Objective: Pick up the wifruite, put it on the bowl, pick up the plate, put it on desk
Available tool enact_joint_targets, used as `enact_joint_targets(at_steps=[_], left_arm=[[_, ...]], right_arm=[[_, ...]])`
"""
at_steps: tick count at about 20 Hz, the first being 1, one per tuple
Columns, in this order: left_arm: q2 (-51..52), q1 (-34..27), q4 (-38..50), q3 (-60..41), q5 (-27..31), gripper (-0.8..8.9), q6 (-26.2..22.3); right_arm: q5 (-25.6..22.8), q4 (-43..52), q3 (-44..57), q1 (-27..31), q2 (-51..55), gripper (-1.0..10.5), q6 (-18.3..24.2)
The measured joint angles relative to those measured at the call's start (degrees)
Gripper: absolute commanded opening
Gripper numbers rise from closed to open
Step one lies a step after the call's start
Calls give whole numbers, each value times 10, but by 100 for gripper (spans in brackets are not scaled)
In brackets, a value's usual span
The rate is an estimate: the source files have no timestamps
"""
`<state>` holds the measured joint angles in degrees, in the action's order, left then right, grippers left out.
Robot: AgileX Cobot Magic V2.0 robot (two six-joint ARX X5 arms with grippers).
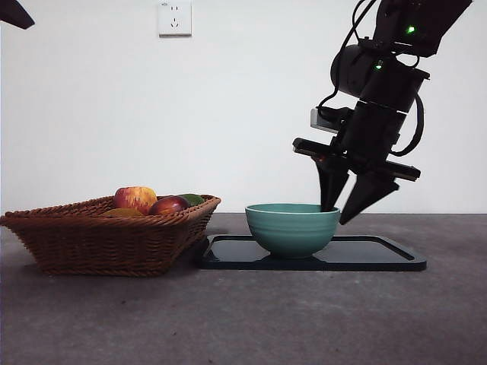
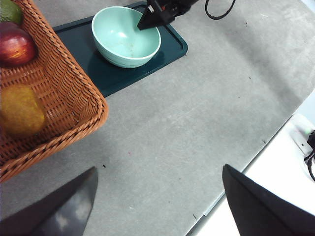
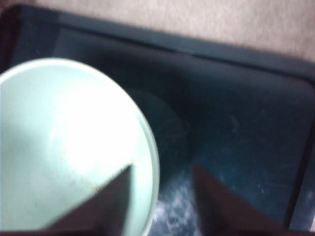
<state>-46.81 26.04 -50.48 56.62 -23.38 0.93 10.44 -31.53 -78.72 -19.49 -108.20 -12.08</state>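
While the right gripper (image 1: pixel 351 211) straddles the rim of the bowl (image 1: pixel 293 226), one jaw inside and one outside, jaws apart and nothing held, the wifruite (image 2: pixel 19 110) lies in the wicker basket (image 2: pixel 74 93), well apart from the bowl. Bowl is empty and sits on the dark tray (image 1: pixel 380 255), which rests on the desk (image 1: pixel 243 319) just beside the basket. Risk as judged: closing here would clamp the bowl wall rather than the fruit, and any lift or sideways pull could tip the bowl or drag it across the tray; a descending jaw could also knock the rim and shove the tray into the basket. Left gripper (image 2: pixel 157 206) hangs over bare desk near the basket, jaws wide apart, empty. Views differ: the front view hides most of the wifruite behind the basket wall, showing only the streaked apple (image 1: pixel 135 198), a dark red fruit (image 1: pixel 169 205), a green fruit and a sliver of a tan one; the left wrist view exposes the golden-brown fruit and the empty bowl interior. The right wrist view, blurred, confirms the rim passes between the jaws, which the front view only suggests.
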Motion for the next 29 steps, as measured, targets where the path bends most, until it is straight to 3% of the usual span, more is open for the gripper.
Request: enact_joint_targets(at_steps=[9,15,23,29], left_arm=[[0,0,-1,0,0,403,0],[0,0,-1,0,0,403,0],[0,0,-1,0,0,403,0],[0,0,-1,0,0,403,0]], right_arm=[[0,7,0,0,15,12,3],[0,-43,-4,-4,146,12,11],[0,-144,0,-51,321,12,42],[0,-129,131,-88,403,12,43]])
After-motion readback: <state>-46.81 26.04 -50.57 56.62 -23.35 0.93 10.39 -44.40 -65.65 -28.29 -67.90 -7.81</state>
